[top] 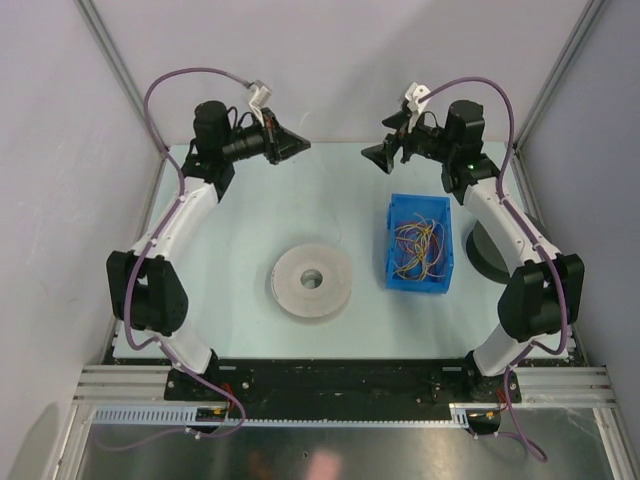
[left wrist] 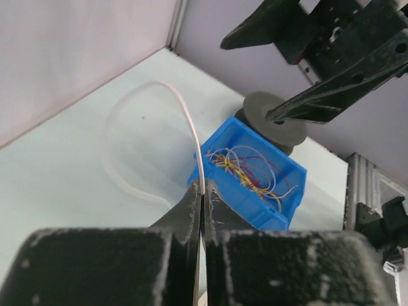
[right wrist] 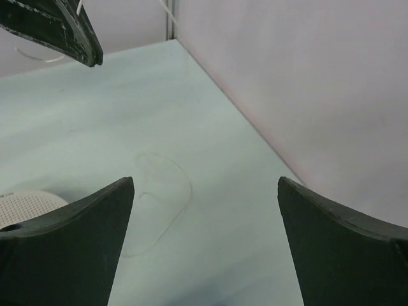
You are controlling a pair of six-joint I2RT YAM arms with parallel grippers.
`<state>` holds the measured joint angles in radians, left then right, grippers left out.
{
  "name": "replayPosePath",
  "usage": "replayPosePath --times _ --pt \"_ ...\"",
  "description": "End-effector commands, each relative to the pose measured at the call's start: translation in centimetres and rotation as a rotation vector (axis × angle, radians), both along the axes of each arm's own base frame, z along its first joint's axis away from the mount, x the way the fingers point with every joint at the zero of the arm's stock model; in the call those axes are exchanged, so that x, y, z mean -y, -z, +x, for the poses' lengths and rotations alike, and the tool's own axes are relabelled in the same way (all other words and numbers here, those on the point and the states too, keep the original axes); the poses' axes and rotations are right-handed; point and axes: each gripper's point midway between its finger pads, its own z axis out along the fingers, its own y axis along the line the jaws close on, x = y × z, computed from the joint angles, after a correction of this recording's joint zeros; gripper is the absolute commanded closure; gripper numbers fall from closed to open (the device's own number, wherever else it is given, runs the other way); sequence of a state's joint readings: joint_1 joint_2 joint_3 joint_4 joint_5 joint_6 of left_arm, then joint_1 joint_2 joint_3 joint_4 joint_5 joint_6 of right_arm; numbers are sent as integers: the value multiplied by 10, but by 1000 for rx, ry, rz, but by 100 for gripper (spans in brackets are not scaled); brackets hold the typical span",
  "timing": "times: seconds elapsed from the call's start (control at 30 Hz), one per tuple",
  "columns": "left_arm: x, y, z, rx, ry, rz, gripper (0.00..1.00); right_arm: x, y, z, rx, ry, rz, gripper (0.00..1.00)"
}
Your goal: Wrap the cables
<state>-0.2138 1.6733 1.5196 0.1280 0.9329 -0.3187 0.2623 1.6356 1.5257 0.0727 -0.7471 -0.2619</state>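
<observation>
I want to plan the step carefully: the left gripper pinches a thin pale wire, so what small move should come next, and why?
Probably move the right gripper toward the loose loop of the pale wire. The left gripper is shut on that wire, which arcs freely over the table, while the right gripper stands open and empty.

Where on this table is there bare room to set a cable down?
Bare table left of the white spool, up to the left arm. Crowded on the right: blue bin, dark disc, right arm.
</observation>
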Motion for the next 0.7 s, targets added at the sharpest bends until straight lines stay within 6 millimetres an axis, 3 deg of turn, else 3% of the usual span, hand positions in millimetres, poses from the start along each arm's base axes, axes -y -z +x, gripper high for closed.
replayPosePath --times 0.0,0.17,0.33,0.53,0.67 --pt "-9 8 -8 65 -61 166 100 -8 -13 -22 21 -95 -9 1" --pt "-19 23 -29 282 -114 451 100 -40 -18 -56 106 -207 -86 1" --pt "-34 32 -58 598 -136 744 100 -64 -10 -82 210 -282 -181 1" --pt "-44 30 -76 770 -118 858 100 -82 -1 -107 279 -361 -254 3" --pt "-43 27 -82 863 -94 905 100 -89 1 -123 286 -413 -264 11"
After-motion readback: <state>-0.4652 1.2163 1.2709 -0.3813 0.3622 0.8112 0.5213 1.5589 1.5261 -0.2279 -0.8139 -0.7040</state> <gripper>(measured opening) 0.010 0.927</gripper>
